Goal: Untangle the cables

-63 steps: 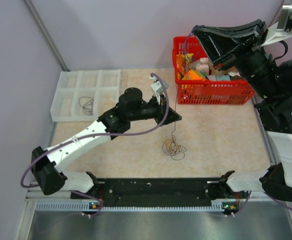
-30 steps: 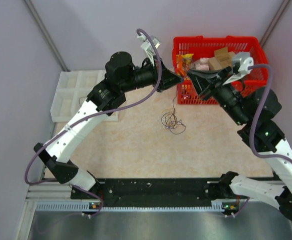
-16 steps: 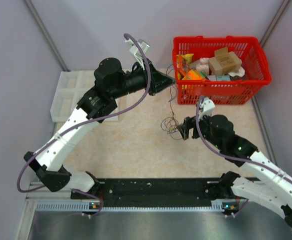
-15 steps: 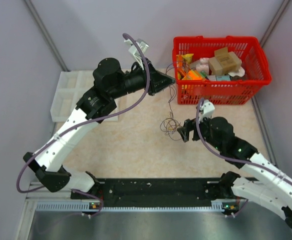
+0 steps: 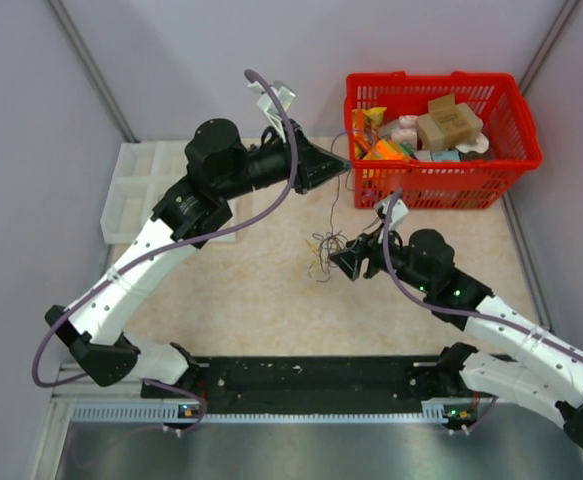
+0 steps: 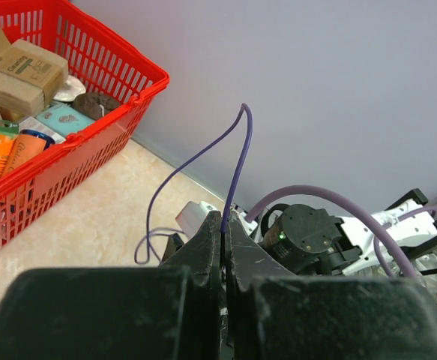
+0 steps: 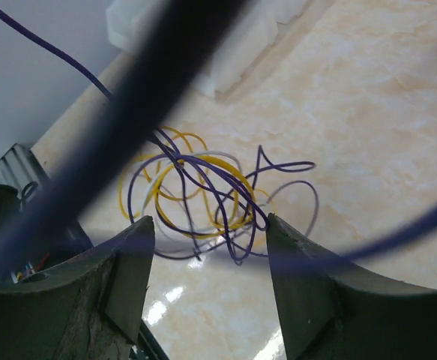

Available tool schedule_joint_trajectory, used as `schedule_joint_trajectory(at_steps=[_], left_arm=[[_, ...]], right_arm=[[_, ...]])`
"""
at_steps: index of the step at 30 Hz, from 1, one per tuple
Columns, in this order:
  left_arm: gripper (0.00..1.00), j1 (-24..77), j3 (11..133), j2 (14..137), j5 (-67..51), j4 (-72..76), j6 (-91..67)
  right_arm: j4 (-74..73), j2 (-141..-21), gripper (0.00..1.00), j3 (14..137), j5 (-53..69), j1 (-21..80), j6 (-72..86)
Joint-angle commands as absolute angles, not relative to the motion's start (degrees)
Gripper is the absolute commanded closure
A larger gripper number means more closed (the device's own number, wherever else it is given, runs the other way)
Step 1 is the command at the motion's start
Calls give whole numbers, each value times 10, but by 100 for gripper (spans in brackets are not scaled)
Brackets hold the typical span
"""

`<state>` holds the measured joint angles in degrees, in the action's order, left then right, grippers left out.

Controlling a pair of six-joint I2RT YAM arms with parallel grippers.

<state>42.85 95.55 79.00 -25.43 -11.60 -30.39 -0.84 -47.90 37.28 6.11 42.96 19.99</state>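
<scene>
The cables (image 5: 321, 246) form a small tangle of yellow, purple and whitish wires hanging above the beige tabletop. One thin purple strand (image 5: 333, 205) rises from it to my left gripper (image 5: 345, 165), which is held high and shut on that strand (image 6: 237, 157). In the left wrist view the fingers (image 6: 211, 247) pinch the wire between them (image 6: 224, 229). My right gripper (image 5: 339, 262) sits low at the tangle's right side. Seen from its wrist, the right gripper (image 7: 207, 225) stands open, with the tangle (image 7: 203, 196) just beyond its tips.
A red basket (image 5: 431, 190) full of packets stands at the back right, also visible from the left wrist (image 6: 91, 112). A white compartment tray (image 5: 121, 190) lies at the back left, partly under the left arm. A blurred loop of the purple wire, close to the lens, crosses the right wrist view.
The right arm has swung down from beside the basket to the tangle, and its jaws have opened. The left gripper has lifted its strand higher, and the tangle has shifted slightly left.
</scene>
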Motion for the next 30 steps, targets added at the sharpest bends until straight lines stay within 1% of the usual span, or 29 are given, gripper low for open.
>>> schedule_joint_trajectory(at_steps=[1,3,7,9,11,13,14,16,21,26,30], left_arm=[[100,424,955,755,-280,-78,-323],[100,424,946,744,-280,-73,-325],[100,420,951,737,-291,-65,-341],[100,418,959,734,-310,-51,-361],[100,418,962,726,-323,-33,-378],[100,418,967,717,-326,-22,-384],[100,418,972,715,-322,-22,-382],[100,417,992,708,-311,-28,-375],[100,417,1057,697,-268,-61,-325],[100,417,1109,676,-184,-101,-237],[100,417,1149,669,-152,-121,-207]], right_arm=[[96,-507,40,387,104,441,213],[93,-517,42,389,79,441,198],[81,-547,59,395,41,442,193],[93,-555,67,373,19,441,211],[116,-557,83,346,7,441,228],[129,-563,94,328,2,441,247],[131,-568,99,322,-18,441,254],[135,-575,100,308,-24,442,265],[137,-589,100,266,-54,441,296],[116,-600,100,236,-76,441,318],[102,-615,100,224,-92,441,337]])
